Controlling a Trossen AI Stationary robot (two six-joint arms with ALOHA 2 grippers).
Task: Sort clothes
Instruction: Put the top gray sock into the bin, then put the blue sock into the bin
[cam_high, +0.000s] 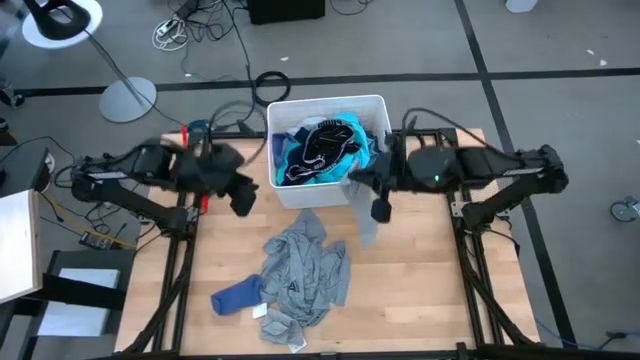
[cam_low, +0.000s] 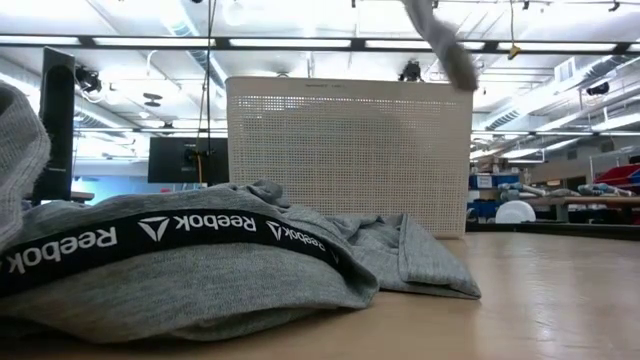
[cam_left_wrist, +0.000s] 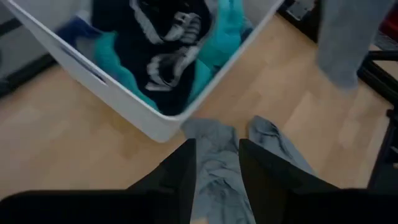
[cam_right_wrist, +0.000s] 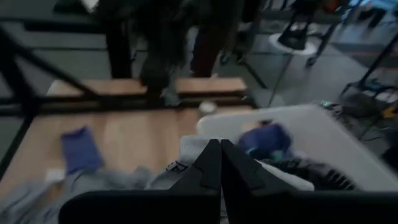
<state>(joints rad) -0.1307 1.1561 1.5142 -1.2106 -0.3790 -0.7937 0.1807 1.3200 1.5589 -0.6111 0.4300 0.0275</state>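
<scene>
High view shows our right gripper (cam_high: 381, 210) pinched shut on a pale grey garment (cam_high: 366, 226) that hangs straight down from its fingers, just off the front right corner of the white bin (cam_high: 312, 196). In the low view the same cloth (cam_low: 440, 40) dangles from above the bin's perforated wall (cam_low: 350, 150). Our left gripper (cam_high: 243, 200) sits on the other side of the bin, near its front left corner, fingers (cam_left_wrist: 180, 177) apart with nothing between them; through that gap in the left wrist view we see grey fabric (cam_left_wrist: 214, 168) on the wood below. Inside the bin, behind both grippers, lie a turquoise top (cam_high: 335, 140) and a dark navy piece (cam_high: 318, 150). Forward of the grippers on the table (cam_high: 430, 280) a grey garment lies crumpled, a blue sock (cam_high: 235, 296) touching its left edge.
</scene>
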